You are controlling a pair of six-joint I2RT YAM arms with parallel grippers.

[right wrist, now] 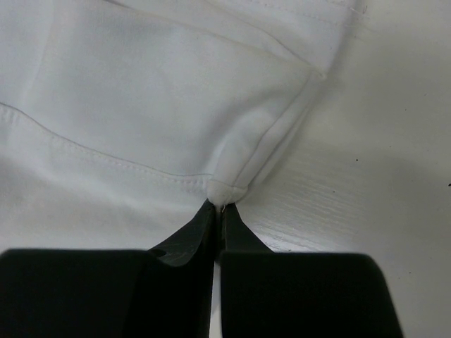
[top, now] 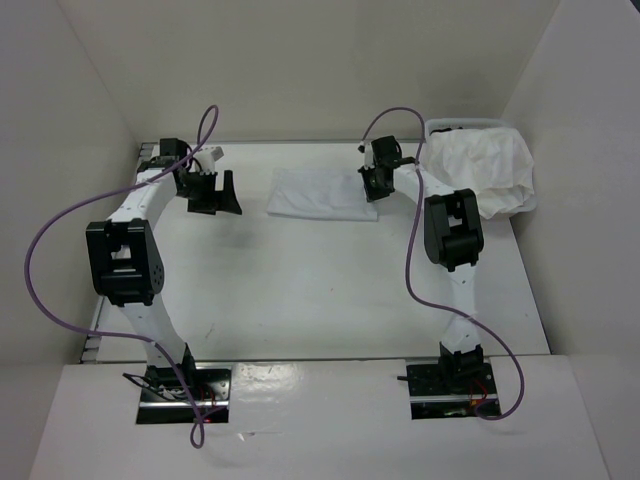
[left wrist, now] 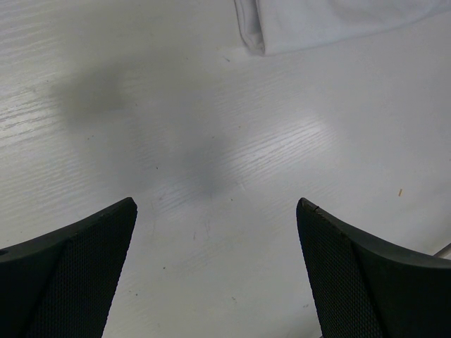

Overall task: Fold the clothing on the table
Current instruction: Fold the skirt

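Note:
The clothing point(top: 320, 193) is a white garment lying in a flat rectangle at the far middle of the table point(top: 330, 290). My right gripper point(top: 374, 186) is at its right edge. In the right wrist view that gripper point(right wrist: 220, 206) is shut, its tips pinching a hemmed corner of the clothing point(right wrist: 141, 105), which bunches up there. My left gripper point(top: 213, 196) hangs to the left of the garment, apart from it. In the left wrist view it point(left wrist: 215, 204) stands wide open over bare table point(left wrist: 211, 127), with an edge of the clothing point(left wrist: 331, 21) at the top.
A white bin point(top: 463, 127) heaped with crumpled white cloth point(top: 485, 172) stands at the back right corner. White walls close in the table on the left, back and right. Purple cables loop from both arms.

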